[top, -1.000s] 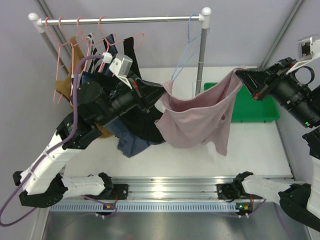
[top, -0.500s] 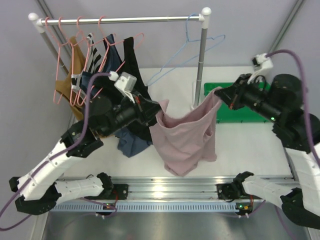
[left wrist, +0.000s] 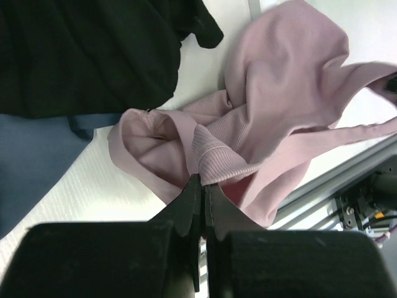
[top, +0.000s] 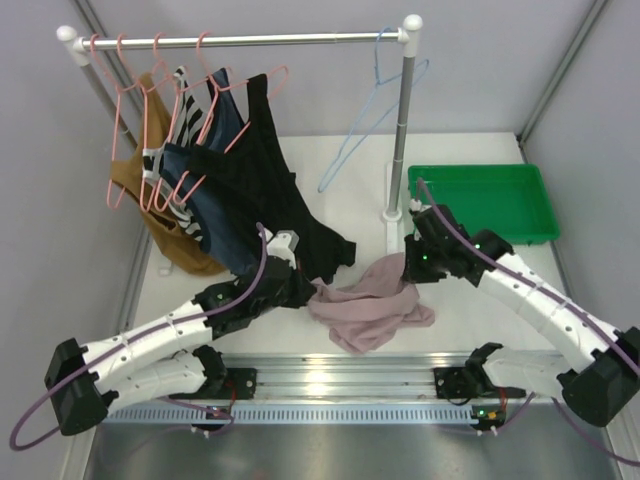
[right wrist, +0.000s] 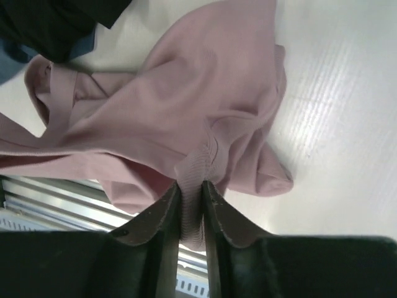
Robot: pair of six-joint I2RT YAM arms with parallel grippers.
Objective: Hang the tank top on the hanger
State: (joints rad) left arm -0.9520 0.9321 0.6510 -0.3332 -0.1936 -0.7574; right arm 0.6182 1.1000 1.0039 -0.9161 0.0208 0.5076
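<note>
Top (top: 370, 305) heaped on tabletop (top: 360, 200), left claw (left wrist: 201, 183) shut on its ribbed edge, right claw (right wrist: 191, 186) narrow on another fold: spread a strap opening before you lift toward hanger (top: 370, 115) on rail (top: 240, 40).

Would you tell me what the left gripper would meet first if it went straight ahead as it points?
The tank top itself: the left gripper is shut on a fold of it, and the bunched fabric lies directly ahead. Beyond it, likely the table; depth is unclear.
</note>
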